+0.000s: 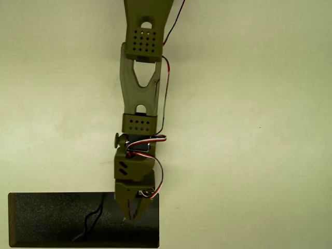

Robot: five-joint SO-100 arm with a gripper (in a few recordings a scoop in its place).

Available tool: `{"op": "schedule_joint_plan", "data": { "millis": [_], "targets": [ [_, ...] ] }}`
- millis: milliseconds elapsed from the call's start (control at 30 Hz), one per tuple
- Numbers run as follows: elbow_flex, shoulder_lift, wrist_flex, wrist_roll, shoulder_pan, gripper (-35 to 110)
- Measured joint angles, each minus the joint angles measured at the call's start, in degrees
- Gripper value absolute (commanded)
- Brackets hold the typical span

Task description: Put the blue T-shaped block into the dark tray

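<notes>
In the overhead view the olive arm [140, 104] reaches from 12 o'clock down to the tray [46, 220] at 7 o'clock on the bench [259, 129]. The claw [133, 213] hangs over the tray's right end, fingers close together; whether it holds the block, I cannot tell.

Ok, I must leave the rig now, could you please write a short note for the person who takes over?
Jaws: at the end of the olive arm, over the right end of the dark tray in the overhead view; whether they are open or shut cannot be told.
Blue T-shaped block: I cannot tell whether it is held or already released.
Done: the arm has reached the tray.
Left: confirm that the block lies in the tray, then pull the arm back.
</notes>
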Motion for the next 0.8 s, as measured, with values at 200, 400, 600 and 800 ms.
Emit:
{"op": "schedule_joint_plan", "data": {
  "millis": [200,400,600,800],
  "targets": [
    [-2.11,-7.12,-14.06,-2.55,-2.29,0],
    [-2.64,-12.74,-21.09,-6.24,-4.22,0],
    [-5.71,-15.82,-26.10,-7.03,-4.39,0],
    [-4.83,-16.79,-32.61,-6.15,-4.31,1]
  ]
}}
